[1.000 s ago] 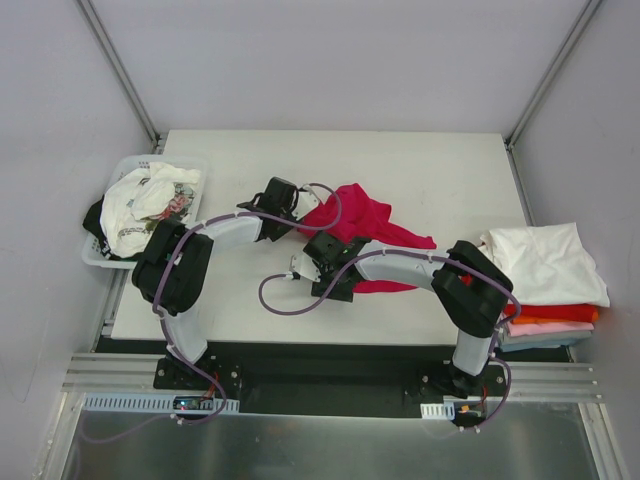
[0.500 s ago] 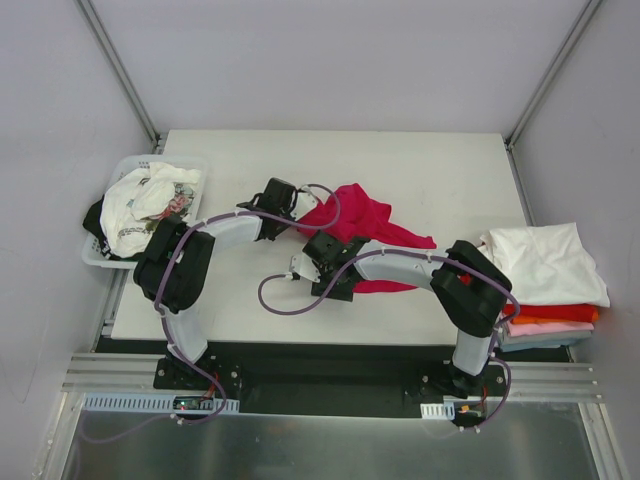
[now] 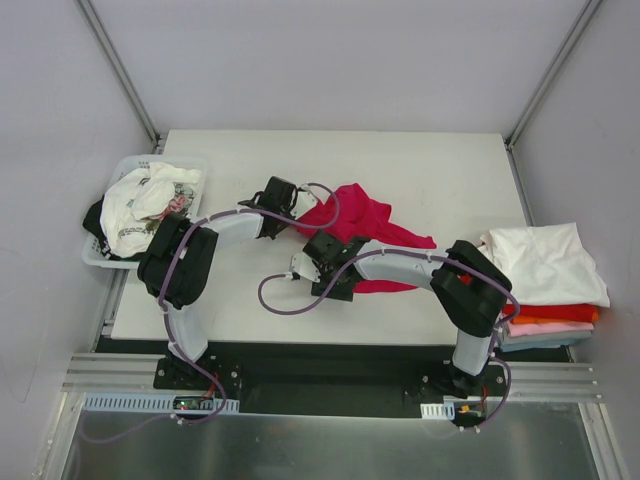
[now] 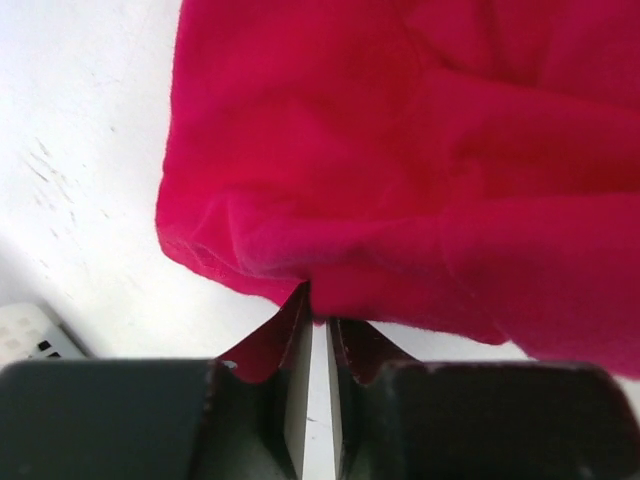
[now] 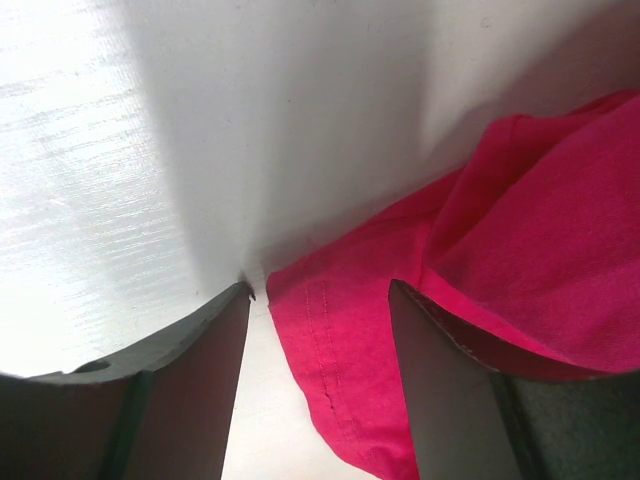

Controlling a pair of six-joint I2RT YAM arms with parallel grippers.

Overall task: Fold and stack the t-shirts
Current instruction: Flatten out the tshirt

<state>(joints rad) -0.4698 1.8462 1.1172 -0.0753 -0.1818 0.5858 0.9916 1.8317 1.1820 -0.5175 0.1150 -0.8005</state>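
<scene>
Crimson t-shirt (image 3: 355, 212) is pinched at its edge by left jaws; right jaws spread over its hem.

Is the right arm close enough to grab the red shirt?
Probably yes. The right gripper is open, and the hem of the shirt lies between its jaws. Nothing seems to be in the way.

The right gripper (image 5: 320, 288) holds its fingers spread apart above the white table (image 5: 150, 150); the crimson t-shirt (image 5: 530, 230) has its stitched hem lying between them.
</scene>
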